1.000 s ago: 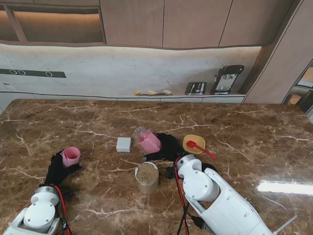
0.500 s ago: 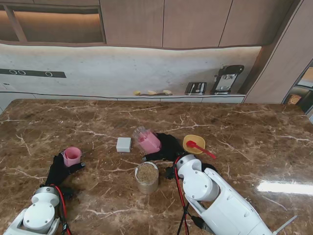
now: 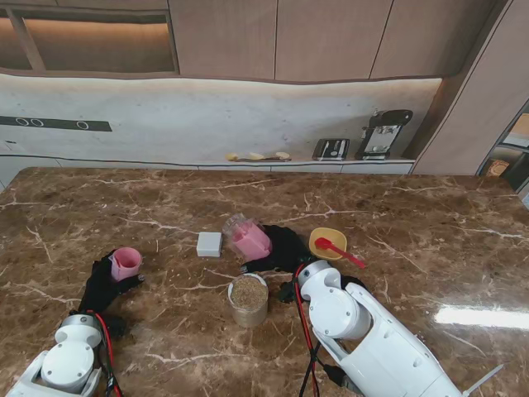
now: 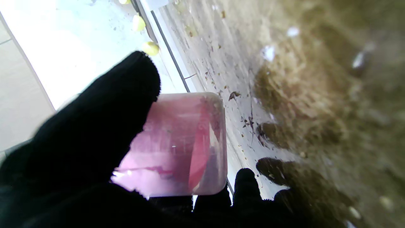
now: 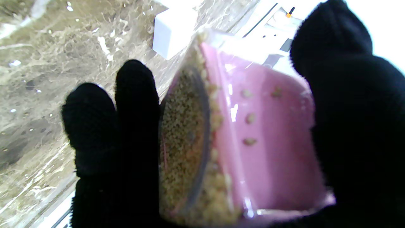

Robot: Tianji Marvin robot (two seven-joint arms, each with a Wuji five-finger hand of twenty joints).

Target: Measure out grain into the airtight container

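Note:
My left hand (image 3: 103,285), in a black glove, is shut on a small pink cup (image 3: 126,263) at the table's left; the left wrist view shows the translucent pink cup (image 4: 180,145) between thumb and fingers. My right hand (image 3: 285,248) is shut on a tilted clear container with pink inside (image 3: 248,237), its mouth toward the left. In the right wrist view grain lies inside this container (image 5: 253,133). A round clear jar (image 3: 249,299) holding brown grain stands nearer to me than the right hand.
A small white box (image 3: 209,244) lies just left of the tilted container. A yellow bowl (image 3: 328,241) with a red spoon (image 3: 337,251) sits right of my right hand. Appliances line the far counter.
My left hand with the pink cup has shifted slightly to the right. The right hand and tilted container stay where they were.

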